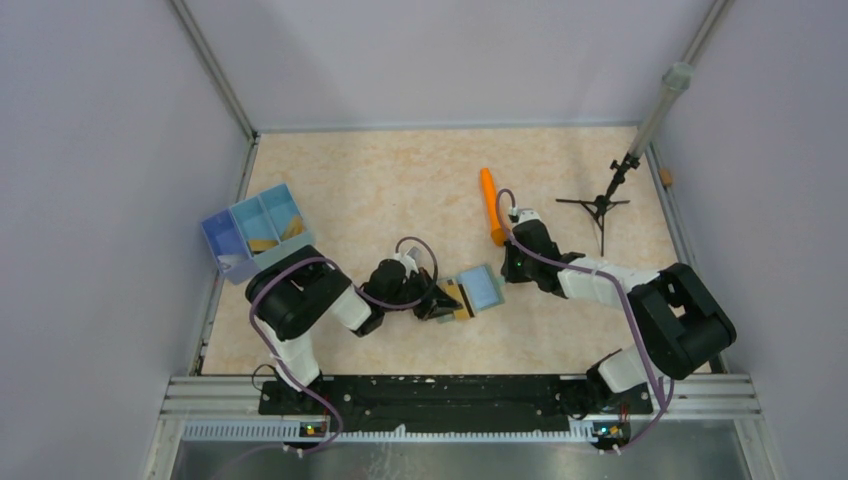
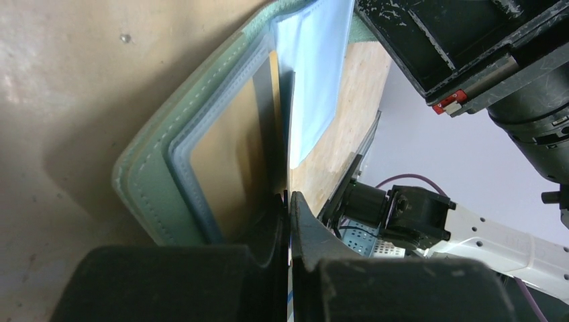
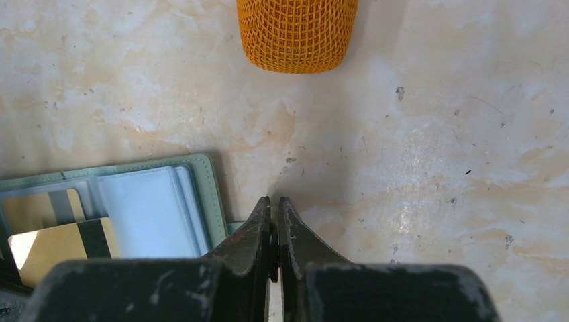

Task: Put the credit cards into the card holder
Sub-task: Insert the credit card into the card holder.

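The card holder (image 1: 482, 288) lies open at mid-table, grey-green outside (image 2: 147, 181) and pale blue inside (image 3: 151, 208). One gold credit card (image 3: 33, 208) sits behind a clear sleeve on its left half. My left gripper (image 1: 440, 300) is shut on a second gold credit card (image 3: 60, 245) with a dark stripe. That card lies over the same half and shows edge-on (image 2: 292, 134) between the left gripper (image 2: 290, 198) fingers. My right gripper (image 3: 275, 201) stands at the holder's right edge, shut on its small green tab (image 3: 233, 227). From above, the right gripper (image 1: 510, 268) touches that edge.
An orange mesh cylinder (image 1: 490, 205) lies just beyond the right gripper, its end close ahead (image 3: 297, 33). A blue three-compartment tray (image 1: 225, 240) holding more gold cards stands at the left edge. A small black tripod (image 1: 598, 205) and a slanting pole occupy the back right.
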{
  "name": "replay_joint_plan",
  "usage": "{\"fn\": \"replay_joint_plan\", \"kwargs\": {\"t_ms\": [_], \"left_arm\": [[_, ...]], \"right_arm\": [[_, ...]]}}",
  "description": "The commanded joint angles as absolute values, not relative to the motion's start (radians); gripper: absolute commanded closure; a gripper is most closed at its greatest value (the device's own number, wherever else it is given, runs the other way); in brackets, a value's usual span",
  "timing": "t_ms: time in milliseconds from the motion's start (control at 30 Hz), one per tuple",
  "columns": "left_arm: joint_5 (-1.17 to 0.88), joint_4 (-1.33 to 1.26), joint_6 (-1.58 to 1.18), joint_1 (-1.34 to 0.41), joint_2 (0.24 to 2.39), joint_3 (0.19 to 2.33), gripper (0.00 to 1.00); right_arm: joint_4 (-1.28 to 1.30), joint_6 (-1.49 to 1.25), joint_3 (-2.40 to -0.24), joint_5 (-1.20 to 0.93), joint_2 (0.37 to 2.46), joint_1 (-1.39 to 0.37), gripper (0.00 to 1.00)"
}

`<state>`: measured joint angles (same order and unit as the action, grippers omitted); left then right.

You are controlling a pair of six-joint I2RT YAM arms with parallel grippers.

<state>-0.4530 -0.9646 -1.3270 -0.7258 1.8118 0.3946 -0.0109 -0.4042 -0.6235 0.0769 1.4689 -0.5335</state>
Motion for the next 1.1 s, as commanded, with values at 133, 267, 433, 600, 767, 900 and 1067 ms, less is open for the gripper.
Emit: {"fn": "replay_joint_plan", "kwargs": {"t_ms": [133,267,433,600,767,900,1067], "left_arm": [[-0.455,-0.965,-1.280,-0.706,1.857,0.434,1.00],[-0.452,-0.944,-1.256,-0.693,1.859,0.438,1.00],[-0.448,-0.930,-1.235,-0.683,1.865,0.442,1.00],[-0.451,-0.954,-1.230,-0.683,1.888,0.452,1.00],[-0.450,-0.966,-1.223,-0.683,1.904,0.457,1.00],[-0.446,-0.987,-1.225,-0.683,1.921,0.454,1.00],[-0.435,-1.059,-1.240,-0.684,1.945,0.438,1.00]], "right_arm": [[-0.003,-0.405,-0.657,0.074,1.485,-0.526,1.00],[-0.003,-0.403,-0.657,0.074,1.484,-0.525,1.00],[-0.003,-0.405,-0.655,0.075,1.483,-0.525,1.00],[-0.003,-0.405,-0.654,0.075,1.482,-0.525,1.00],[-0.003,-0.404,-0.652,0.074,1.482,-0.525,1.00],[-0.003,-0.404,-0.651,0.075,1.481,-0.525,1.00],[-0.002,-0.403,-0.649,0.074,1.479,-0.525,1.00]]}}
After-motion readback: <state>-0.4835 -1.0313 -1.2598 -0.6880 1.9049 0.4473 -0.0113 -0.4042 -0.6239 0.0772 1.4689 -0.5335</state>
